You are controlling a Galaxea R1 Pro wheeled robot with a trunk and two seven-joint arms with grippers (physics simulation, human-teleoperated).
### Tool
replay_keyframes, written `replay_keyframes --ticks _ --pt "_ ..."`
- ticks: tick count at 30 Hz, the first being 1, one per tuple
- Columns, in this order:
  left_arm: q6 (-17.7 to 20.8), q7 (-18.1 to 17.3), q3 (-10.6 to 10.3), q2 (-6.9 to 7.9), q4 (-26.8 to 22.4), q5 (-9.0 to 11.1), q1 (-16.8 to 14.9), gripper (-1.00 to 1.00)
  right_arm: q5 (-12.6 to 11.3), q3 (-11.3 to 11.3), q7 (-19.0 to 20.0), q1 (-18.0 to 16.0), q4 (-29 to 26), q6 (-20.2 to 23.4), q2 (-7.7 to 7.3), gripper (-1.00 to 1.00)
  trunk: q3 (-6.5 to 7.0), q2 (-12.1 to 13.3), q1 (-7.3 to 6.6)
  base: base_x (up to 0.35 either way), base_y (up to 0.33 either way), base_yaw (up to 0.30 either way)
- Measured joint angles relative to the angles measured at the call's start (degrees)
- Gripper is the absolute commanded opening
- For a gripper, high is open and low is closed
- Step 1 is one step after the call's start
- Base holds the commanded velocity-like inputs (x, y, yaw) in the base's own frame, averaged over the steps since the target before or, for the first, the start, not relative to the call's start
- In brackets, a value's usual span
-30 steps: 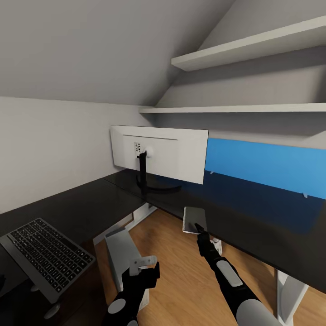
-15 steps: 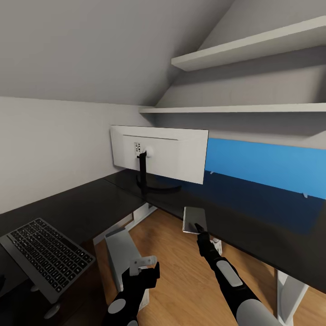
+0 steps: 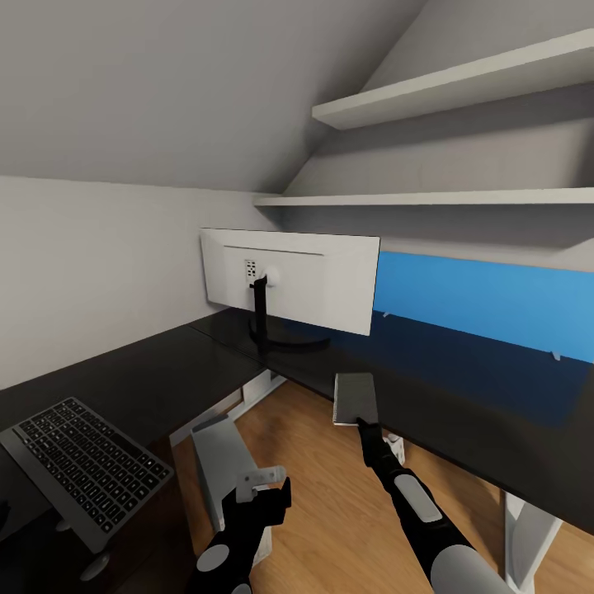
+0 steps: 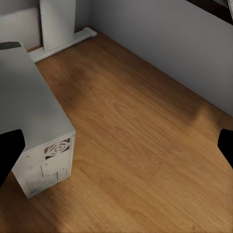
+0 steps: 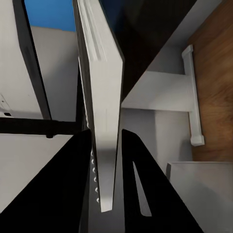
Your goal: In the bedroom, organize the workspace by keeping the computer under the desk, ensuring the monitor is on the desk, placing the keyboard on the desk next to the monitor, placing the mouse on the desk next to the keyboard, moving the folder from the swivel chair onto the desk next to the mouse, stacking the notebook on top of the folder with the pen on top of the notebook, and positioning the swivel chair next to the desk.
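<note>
The L-shaped glossy black table (image 3: 165, 375) runs from lower left to right of the head frame, w/ a white leg (image 3: 528, 528) at lower right; the wood floor (image 3: 330, 495) shows beneath it at bottom centre; two white wall shelves (image 3: 462, 82) sit upper right, a blue panel (image 3: 495, 305) below them at mid right; the monitor (image 3: 289, 276) stands on the table at frame centre, white back toward the camera, black stand on a round base; the computer (image 3: 219, 458), a light grey tower, stands on the floor under the table at lower centre, also seen in the left wrist view (image 4: 34, 126) w/ its vent and ports showing; the keyboard (image 3: 87, 466) lies at lower left, tilted, on the table's near end; right gripper (image 3: 360, 422), centre-right, jaws closed on the notebook (image 3: 355, 398), pinching its lower edge, notebook held up above the table's front edge; right wrist view shows the notebook (image 5: 99, 97) edge-on between the two black fingers (image 5: 141, 194); left gripper (image 3: 264, 487) at bottom centre over the floor near the computer, jaws spread apart, nothing between them.
</note>
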Motion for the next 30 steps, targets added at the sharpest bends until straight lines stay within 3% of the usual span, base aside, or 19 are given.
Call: replay_keyframes --ticks 8,30 --pt "0.0 0.0 0.0 0.00 0.0 0.0 0.0 1.00 0.0 0.0 0.1 0.0 -0.1 0.0 0.00 -1.00 0.00 0.0 0.00 0.000 0.000 0.000" --pt "0.0 0.0 0.0 0.00 0.0 0.0 0.0 1.00 0.3 0.2 0.3 0.0 -0.2 0.0 0.00 -1.00 3.94 8.8 -4.83 0.000 0.000 0.000"
